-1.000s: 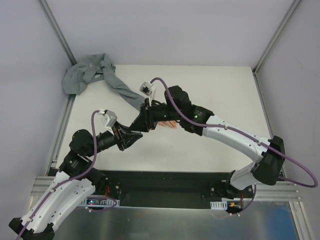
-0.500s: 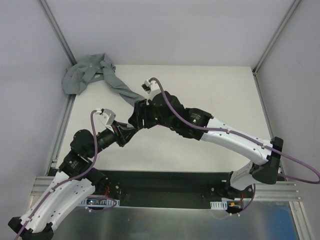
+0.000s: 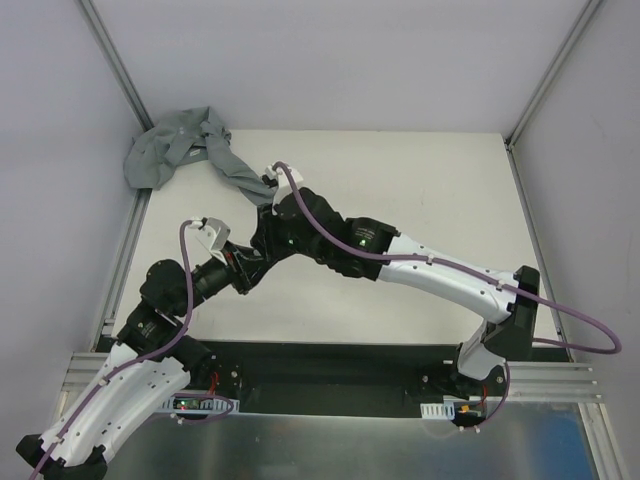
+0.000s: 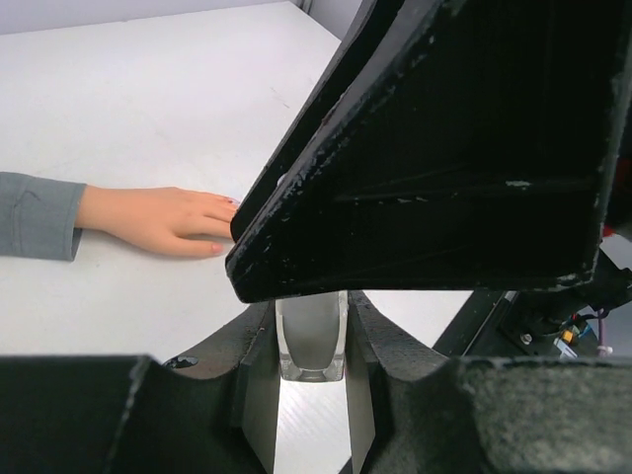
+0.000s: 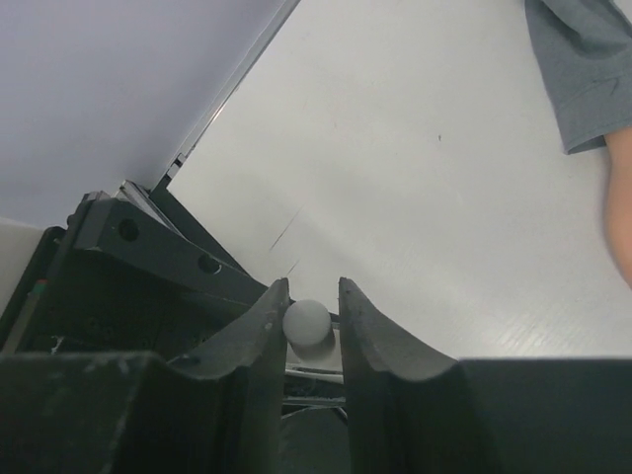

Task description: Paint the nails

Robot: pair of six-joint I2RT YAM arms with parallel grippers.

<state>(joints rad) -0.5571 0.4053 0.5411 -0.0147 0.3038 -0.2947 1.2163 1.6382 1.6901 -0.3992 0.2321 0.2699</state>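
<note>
The peach mannequin hand (image 4: 158, 215) lies flat on the white table, coming out of a grey sleeve (image 4: 35, 212). Its nails at the fingertips (image 4: 222, 247) are tiny, and one looks slightly pink. My left gripper (image 4: 311, 341) is shut on a small clear glass bottle (image 4: 311, 331) and holds it upright. My right gripper (image 5: 308, 296) is right above it, shut on the bottle's round white cap (image 5: 306, 321). In the top view the two grippers meet at the table's left middle (image 3: 258, 255), and the right arm hides the hand.
The sleeve (image 3: 238, 175) runs back to a bunched grey garment (image 3: 170, 148) in the far left corner. The right arm (image 3: 420, 265) stretches diagonally across the table. A metal frame rail (image 3: 125, 250) borders the left edge.
My right gripper has turned but stayed directly above the bottle in the left gripper. The left arm has barely moved.
</note>
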